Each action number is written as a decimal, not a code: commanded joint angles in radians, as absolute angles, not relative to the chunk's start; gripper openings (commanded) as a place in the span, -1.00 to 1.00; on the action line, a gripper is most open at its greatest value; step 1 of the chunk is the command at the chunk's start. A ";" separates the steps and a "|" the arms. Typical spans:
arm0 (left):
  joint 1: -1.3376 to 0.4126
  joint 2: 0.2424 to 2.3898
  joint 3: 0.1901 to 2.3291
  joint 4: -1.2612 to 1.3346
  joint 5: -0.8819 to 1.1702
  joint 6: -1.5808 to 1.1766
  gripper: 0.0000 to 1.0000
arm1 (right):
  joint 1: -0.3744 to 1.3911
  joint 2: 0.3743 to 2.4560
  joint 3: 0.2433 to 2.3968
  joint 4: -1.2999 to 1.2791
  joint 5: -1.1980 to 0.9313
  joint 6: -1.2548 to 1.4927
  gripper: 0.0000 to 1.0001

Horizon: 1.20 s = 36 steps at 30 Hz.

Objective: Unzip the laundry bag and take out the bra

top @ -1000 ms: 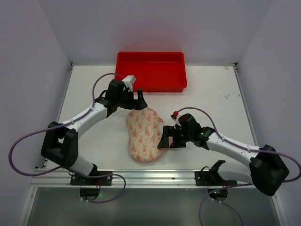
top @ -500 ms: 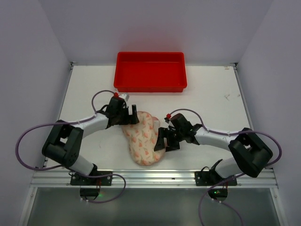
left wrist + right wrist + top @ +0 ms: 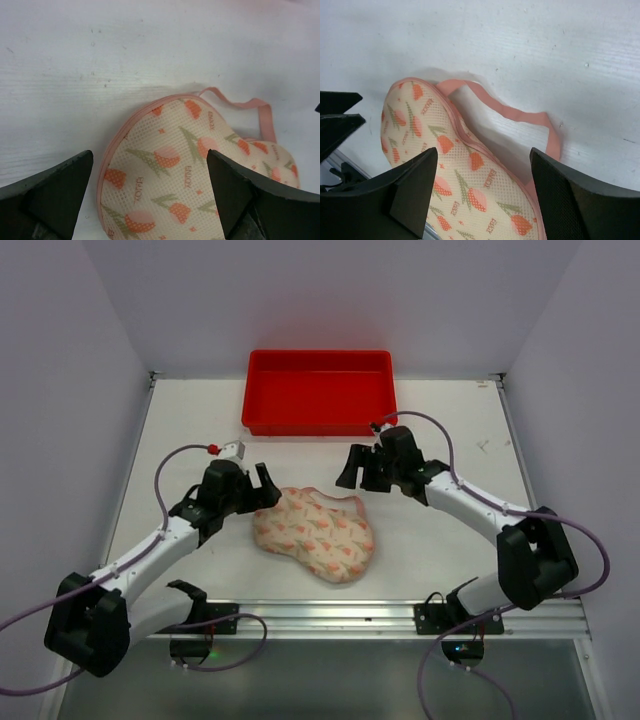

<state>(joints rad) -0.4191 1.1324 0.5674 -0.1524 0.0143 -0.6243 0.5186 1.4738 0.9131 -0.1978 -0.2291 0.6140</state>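
Observation:
The laundry bag lies flat on the white table, a two-lobed cream mesh pouch with orange tulip prints and pink trim. A pink loop strap sticks out at its far edge. The bag also shows in the left wrist view and the right wrist view. My left gripper is open and empty just left of the bag's left lobe. My right gripper is open and empty, above the table behind the bag's right lobe. The bag is closed; the bra is hidden.
A red rectangular tray stands at the back centre of the table. Grey walls close in the left, right and back. A metal rail runs along the near edge.
The bag has turned from lengthwise to lying across the table. My left gripper drew back to the bag's left side. My right gripper left the bag's right edge and moved up behind it.

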 commanded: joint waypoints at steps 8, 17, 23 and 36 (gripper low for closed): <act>-0.436 0.694 0.480 -0.330 0.113 -0.862 1.00 | 0.526 1.135 0.779 -0.281 -0.210 0.492 0.86; -0.666 0.676 0.292 -0.096 0.117 -1.104 0.96 | 0.589 0.936 0.618 -0.282 -0.371 0.528 0.97; -0.752 0.931 0.268 0.195 0.034 -1.160 0.86 | 0.614 0.971 0.574 -0.214 -0.396 0.554 0.97; -0.569 1.319 0.500 0.342 -0.005 -1.066 0.63 | 0.620 1.285 0.633 -0.006 -0.413 0.563 0.91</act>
<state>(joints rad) -0.6155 1.3071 0.4515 0.2802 0.0093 -1.1149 0.6155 1.2266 0.5713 -0.1078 -0.4099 0.5545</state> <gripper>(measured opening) 0.815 0.959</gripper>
